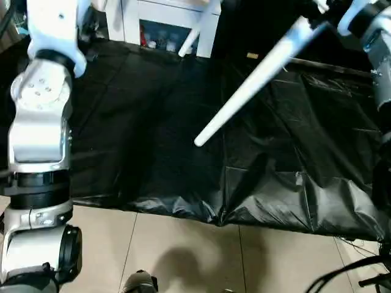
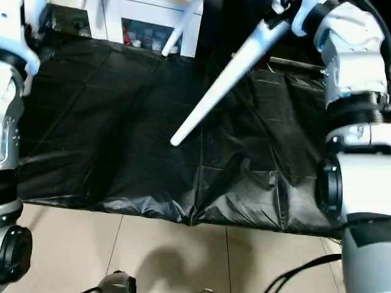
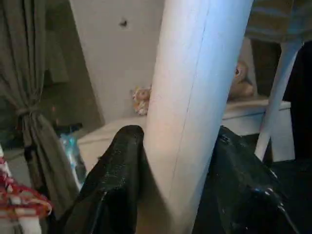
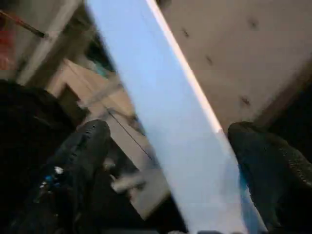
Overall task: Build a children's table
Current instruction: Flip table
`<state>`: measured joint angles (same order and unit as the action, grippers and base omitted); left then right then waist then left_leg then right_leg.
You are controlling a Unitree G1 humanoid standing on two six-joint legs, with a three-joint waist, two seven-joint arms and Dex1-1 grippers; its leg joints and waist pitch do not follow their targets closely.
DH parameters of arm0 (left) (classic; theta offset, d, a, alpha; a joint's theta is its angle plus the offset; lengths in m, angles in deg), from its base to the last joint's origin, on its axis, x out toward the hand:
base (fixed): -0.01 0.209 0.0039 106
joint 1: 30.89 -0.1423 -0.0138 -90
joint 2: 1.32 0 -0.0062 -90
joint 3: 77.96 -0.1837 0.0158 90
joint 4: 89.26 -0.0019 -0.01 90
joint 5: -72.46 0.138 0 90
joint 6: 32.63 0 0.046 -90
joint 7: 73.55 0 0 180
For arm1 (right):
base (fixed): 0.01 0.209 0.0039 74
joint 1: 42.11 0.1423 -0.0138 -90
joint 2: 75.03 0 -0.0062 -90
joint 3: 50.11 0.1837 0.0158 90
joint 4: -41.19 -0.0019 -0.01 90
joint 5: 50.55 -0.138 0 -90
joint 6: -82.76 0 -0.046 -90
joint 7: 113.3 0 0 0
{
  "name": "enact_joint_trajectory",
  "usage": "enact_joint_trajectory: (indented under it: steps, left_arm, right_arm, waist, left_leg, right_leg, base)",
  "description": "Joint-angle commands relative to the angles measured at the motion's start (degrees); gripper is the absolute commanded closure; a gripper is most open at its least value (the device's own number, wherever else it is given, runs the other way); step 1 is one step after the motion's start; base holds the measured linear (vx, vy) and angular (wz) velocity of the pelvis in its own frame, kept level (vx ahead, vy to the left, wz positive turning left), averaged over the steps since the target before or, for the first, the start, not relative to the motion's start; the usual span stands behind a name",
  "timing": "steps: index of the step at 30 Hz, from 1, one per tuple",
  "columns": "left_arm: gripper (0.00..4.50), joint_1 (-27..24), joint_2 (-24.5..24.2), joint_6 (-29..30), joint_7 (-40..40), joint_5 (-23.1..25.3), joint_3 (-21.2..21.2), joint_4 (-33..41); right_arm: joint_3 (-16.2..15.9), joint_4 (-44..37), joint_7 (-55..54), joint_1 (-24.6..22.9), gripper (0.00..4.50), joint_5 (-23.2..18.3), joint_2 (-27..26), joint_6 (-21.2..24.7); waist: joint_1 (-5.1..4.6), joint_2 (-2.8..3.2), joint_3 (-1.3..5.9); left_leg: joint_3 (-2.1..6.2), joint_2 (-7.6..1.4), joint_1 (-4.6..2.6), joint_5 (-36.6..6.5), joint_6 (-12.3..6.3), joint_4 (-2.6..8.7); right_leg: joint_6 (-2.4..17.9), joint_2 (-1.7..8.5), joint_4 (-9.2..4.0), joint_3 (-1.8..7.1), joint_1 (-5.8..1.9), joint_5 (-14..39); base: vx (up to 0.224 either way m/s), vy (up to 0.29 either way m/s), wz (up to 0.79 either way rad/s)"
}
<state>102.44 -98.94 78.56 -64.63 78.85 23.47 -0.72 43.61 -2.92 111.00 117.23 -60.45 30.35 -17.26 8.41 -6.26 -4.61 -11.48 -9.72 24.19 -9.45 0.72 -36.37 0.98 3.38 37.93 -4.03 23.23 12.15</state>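
Right hand [image 2: 292, 13], seen from the head, sits at the upper right and has its fingers around a long white table leg [image 2: 220, 79] that slants down to the left, its narrow end hanging free above the black plastic sheet [image 2: 122, 122] spread over the table top. Beyond the sheet stands a white cabinet [image 1: 174, 24] whose lower compartment holds small coloured items too blurred to identify. Another white leg [image 1: 190, 38] leans in front of that cabinet. Pale floor tiles [image 1: 183, 250] lie nearest the robot.

From the left wrist, the left hand [image 3: 178, 185] is clamped on a thick white leg [image 3: 195, 97], one black finger [image 3: 114, 180] pressed to each side of it. Behind it, a white shelf [image 3: 253, 109] carries a soft toy [image 3: 141, 100], and a grey curtain [image 3: 29, 97] hangs nearby.

From the right wrist, two black fingers [image 4: 83, 156] flank the white leg [image 4: 161, 126]. One seems to have a gap beside it, so whether they squeeze the leg I cannot tell.
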Motion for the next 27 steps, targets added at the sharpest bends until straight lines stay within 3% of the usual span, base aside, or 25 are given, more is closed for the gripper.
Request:
enact_joint_trajectory:
  steps: [1,6,10,11,13,14,16,18,19,20,22,23,27]
  left_arm:
    - [2.66,1.30,0.73,-0.14,-1.03,-0.65,-0.71,0.56]
    - [2.70,1.62,0.22,-1.00,-0.95,-0.55,-0.91,0.19]
    - [2.71,1.62,-0.29,-1.12,-0.67,-0.45,-0.88,0.18]
    - [2.71,1.37,-0.61,-1.29,-0.57,-0.39,-0.76,0.37]
    - [2.73,1.30,-0.72,-1.44,-0.58,-0.35,-0.74,0.40]
    - [2.73,1.23,-0.95,-1.66,-0.49,-0.35,-0.68,0.27]
    - [2.73,1.21,-1.18,-1.98,-0.40,-0.30,-0.68,-0.01]
    - [2.73,1.19,-1.54,-2.35,-0.22,-0.33,-0.78,-0.17]
    - [2.73,1.19,-1.54,-2.35,-0.22,-0.33,-0.78,-0.17]
    - [2.73,1.31,-1.74,-2.65,-0.10,-0.41,-0.95,-0.41]
    - [2.73,1.40,-1.83,-2.76,-0.05,-0.47,-1.03,-0.53]
    - [2.73,1.49,-1.90,-2.85,0.02,-0.53,-1.15,-0.69]
    - [2.73,1.60,-2.17,-3.07,0.40,-0.70,-1.50,-1.00]
  right_arm:
    - [-0.30,-1.53,3.03,-1.57,0.01,-1.61,-0.67,-0.99]
    - [2.79,-3.93,4.77,-2.08,0.00,-5.61,-1.62,-1.81]
    - [5.86,-9.40,6.22,-4.08,0.00,-10.83,-2.59,0.77]
    - [6.22,-15.17,8.01,-7.86,0.00,-14.47,-3.17,4.83]
    - [6.04,-17.32,8.83,-9.56,0.00,-15.68,-3.35,6.39]
    - [4.90,-20.54,8.95,-13.51,0.00,-16.30,-3.88,8.90]
    - [3.39,-23.44,8.40,-18.13,0.00,-16.17,-4.76,10.78]
    - [2.05,-26.00,7.23,-23.05,0.00,-16.19,-6.01,13.13]
    - [2.05,-26.00,7.23,-23.05,0.00,-16.19,-6.01,13.13]
    - [0.78,-27.04,5.12,-27.95,0.00,-14.90,-7.28,14.60]
    - [0.51,-27.84,3.37,-30.06,0.00,-14.35,-7.84,16.05]
    - [0.50,-28.43,1.62,-32.16,0.00,-14.10,-8.47,17.57]
    - [1.20,-29.32,-4.45,-37.76,0.00,-12.85,-10.28,22.36]
  waist:
    - [-0.16,1.01,4.78]
    - [-0.31,1.12,4.55]
    - [-0.19,0.96,4.70]
    - [-0.08,0.90,4.75]
    - [-0.02,1.01,4.95]
    - [0.05,0.96,4.98]
    - [0.13,1.02,4.91]
    - [0.06,1.23,5.02]
    - [0.02,1.18,4.99]
    - [-0.09,1.05,5.11]
    - [-0.08,1.14,5.00]
    - [-0.09,1.47,4.99]
    - [-0.11,1.45,5.05]
  left_leg:
    - [2.22,-4.31,-2.62,-10.80,1.36,4.13]
    - [2.50,-4.38,-2.87,-16.16,3.40,4.57]
    - [2.54,-4.40,-2.82,-14.65,3.19,4.56]
    - [2.43,-4.35,-2.81,-13.51,2.78,4.56]
    - [2.55,-4.41,-2.75,-10.87,1.90,4.61]
    - [2.44,-4.38,-2.80,-10.35,1.79,4.57]
    - [2.44,-4.40,-2.80,-9.41,1.70,4.64]
    - [2.50,-4.33,-2.89,-10.84,2.60,4.78]
    - [2.52,-4.37,-2.88,-11.25,2.90,4.87]
    - [2.61,-4.34,-2.87,-11.94,3.36,4.86]
    - [2.60,-4.37,-3.00,-12.63,3.89,4.98]
    - [2.70,-4.42,-2.95,-12.80,4.38,5.15]
    - [2.65,-4.30,-3.08,-12.86,5.15,5.18]
  right_leg:
    - [11.39,5.72,-4.14,3.23,-1.99,3.78]
    - [10.66,5.93,-4.90,3.21,-1.71,10.40]
    - [10.31,5.85,-4.57,3.21,-1.76,8.40]
    - [10.32,5.81,-4.50,3.22,-1.91,7.14]
    - [10.23,5.72,-4.16,3.11,-2.23,3.71]
    - [10.30,5.76,-4.23,3.08,-2.22,3.08]
    - [10.18,5.72,-4.16,3.12,-2.16,1.98]
    - [10.17,5.92,-4.54,3.06,-2.22,4.29]
    - [10.05,5.94,-4.65,3.08,-2.20,4.82]
    - [10.14,6.00,-4.61,2.99,-2.28,5.62]
    - [9.88,6.01,-4.77,3.02,-2.05,6.85]
    - [9.61,5.96,-4.90,3.01,-2.09,7.06]
    - [9.70,5.99,-4.76,3.04,-2.01,5.52]
  base:
    - [0.000,0.000,0.00]
    - [0.000,0.000,0.00]
    - [0.000,0.000,0.00]
    - [0.000,0.000,0.00]
    - [0.000,0.000,0.00]
    - [0.000,0.000,0.00]
    - [0.000,0.000,0.00]
    - [0.000,0.000,0.00]
    - [0.000,0.000,0.00]
    - [0.000,0.000,0.00]
    - [0.000,0.000,0.00]
    - [0.000,0.000,0.00]
    - [0.000,0.000,0.00]
